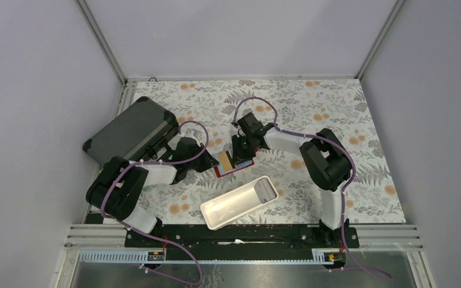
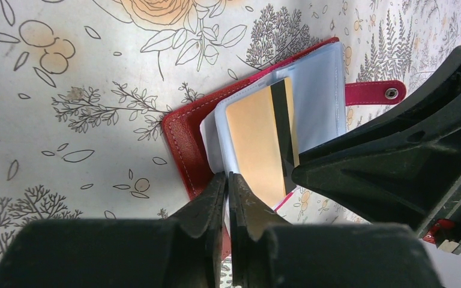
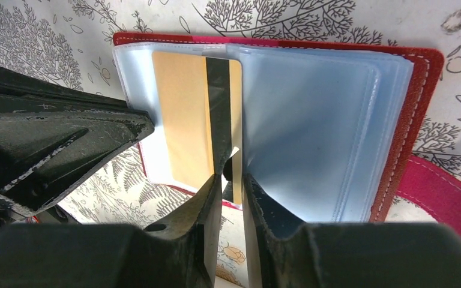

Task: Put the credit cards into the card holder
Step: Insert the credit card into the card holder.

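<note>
The red wallet lies open on the table, its clear sleeves fanned up. A yellow-brown card with a black stripe sits in the left sleeve and also shows in the left wrist view. My left gripper is shut on the edge of a clear sleeve beside the red cover. My right gripper stands at the card's lower edge by the stripe, its jaws a narrow gap apart. I cannot tell whether light blue cards are in the sleeves.
A long white tray lies in front of the wallet. A dark grey hard case sits at the left, behind the left arm. The wallet's snap strap sticks out at its right end.
</note>
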`<state>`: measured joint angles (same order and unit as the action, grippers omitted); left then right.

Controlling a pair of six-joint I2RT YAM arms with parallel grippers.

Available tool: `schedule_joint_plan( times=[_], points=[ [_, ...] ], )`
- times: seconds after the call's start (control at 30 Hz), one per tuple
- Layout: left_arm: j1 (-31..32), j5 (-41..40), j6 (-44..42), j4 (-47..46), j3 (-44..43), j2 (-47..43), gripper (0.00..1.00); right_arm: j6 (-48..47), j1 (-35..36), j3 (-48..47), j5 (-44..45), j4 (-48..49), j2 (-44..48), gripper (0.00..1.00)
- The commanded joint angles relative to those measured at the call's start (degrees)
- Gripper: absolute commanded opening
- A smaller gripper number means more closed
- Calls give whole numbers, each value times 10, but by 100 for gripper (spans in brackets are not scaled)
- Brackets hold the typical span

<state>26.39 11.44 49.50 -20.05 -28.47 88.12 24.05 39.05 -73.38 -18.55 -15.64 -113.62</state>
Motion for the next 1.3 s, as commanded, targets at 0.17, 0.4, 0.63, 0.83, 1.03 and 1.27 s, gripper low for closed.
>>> schedule_joint_plan(
  times=[0.17, 0.4, 0.63, 0.83, 1.03, 1.27],
  points=[
    [0, 14, -11, -8, 0, -17, 20, -13, 18, -31, -11, -10, -17, 21],
    [0, 22, -11, -18, 3, -14, 28, -19, 22, -34, -11, -9, -18, 22],
    [0, 9, -13, -8, 8, -23, 29, -1, 20, -33, 41, -15, 1, 33],
    [0, 5, -18, -2, 4, -25, 29, -4, 13, -52, 40, -17, -4, 35],
    [0, 4, -23, -1, 1, -22, 29, -6, 13, -71, 26, -18, -20, 34],
    [0, 6, -27, 1, -3, -17, 28, -8, 12, -77, 32, -18, -40, 32]
  ],
)
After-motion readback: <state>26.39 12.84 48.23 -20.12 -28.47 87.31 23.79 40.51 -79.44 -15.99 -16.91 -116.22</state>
